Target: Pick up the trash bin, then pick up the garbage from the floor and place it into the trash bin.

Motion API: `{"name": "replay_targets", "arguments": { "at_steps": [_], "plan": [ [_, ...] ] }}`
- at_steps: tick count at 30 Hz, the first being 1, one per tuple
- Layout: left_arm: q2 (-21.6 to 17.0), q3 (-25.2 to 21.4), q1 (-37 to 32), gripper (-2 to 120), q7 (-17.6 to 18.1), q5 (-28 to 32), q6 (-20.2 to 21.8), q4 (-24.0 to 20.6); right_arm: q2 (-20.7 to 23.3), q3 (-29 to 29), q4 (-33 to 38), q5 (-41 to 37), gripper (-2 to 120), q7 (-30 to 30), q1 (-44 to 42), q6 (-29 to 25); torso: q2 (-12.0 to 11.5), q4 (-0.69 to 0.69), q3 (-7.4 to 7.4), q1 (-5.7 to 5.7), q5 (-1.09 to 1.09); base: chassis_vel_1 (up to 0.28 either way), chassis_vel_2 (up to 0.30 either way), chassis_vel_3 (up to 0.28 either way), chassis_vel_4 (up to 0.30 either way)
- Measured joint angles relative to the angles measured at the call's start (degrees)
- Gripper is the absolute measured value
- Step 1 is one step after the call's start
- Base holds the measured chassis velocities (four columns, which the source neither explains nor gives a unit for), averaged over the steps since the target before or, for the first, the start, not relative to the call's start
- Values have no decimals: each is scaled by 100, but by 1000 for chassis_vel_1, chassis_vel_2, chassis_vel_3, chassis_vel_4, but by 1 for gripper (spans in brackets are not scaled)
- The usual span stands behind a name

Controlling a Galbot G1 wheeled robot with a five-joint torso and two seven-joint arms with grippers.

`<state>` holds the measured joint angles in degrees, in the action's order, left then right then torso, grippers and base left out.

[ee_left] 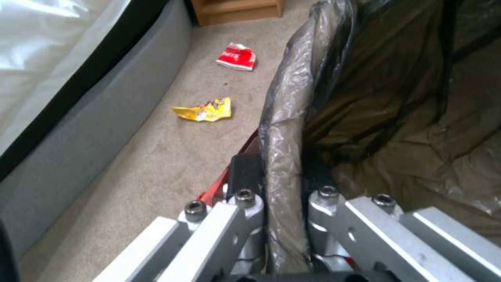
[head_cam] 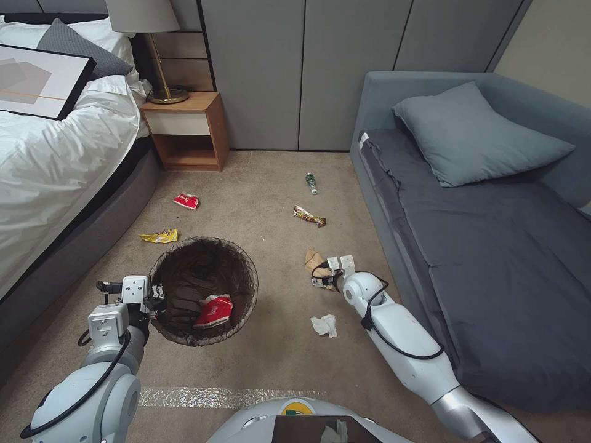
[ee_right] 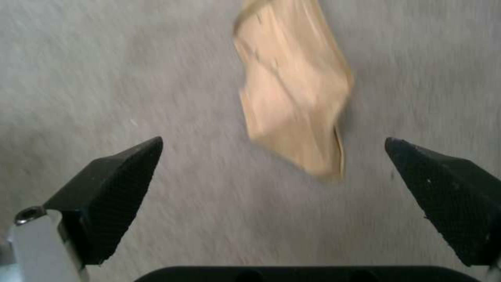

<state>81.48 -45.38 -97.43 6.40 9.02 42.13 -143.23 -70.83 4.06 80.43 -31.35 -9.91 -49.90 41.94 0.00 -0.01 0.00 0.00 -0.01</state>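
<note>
The trash bin (head_cam: 203, 289) sits beside the robot, its bagged rim pinched in the closed left gripper (head_cam: 154, 299) so litter can drop in. The right gripper (ee_right: 271, 172) hangs wide open over the brown paper bag (ee_right: 292, 90) on the floor, holding nothing.

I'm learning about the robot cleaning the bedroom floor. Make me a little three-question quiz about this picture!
1. True or false: the left gripper is clamped on the trash bin rim.
2. What lies inside the bin? A) red-white wrapper B) bottle C) tissue
3. Fill in: the open right gripper hovers over the crumpled brown ____ on the carpet.

Key:
1. True.
2. A, the red-white wrapper.
3. Paper bag.
</note>
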Motion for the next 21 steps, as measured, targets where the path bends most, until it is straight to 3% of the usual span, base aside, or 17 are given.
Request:
{"name": "replay_targets", "arguments": {
  "at_steps": [21],
  "plan": [
    [-39,44,81,4,-8,13,0,0,14,132,212,9,100,-93,-554,16,0,1,0,0,1,0,0,0,0]
  ]
}}
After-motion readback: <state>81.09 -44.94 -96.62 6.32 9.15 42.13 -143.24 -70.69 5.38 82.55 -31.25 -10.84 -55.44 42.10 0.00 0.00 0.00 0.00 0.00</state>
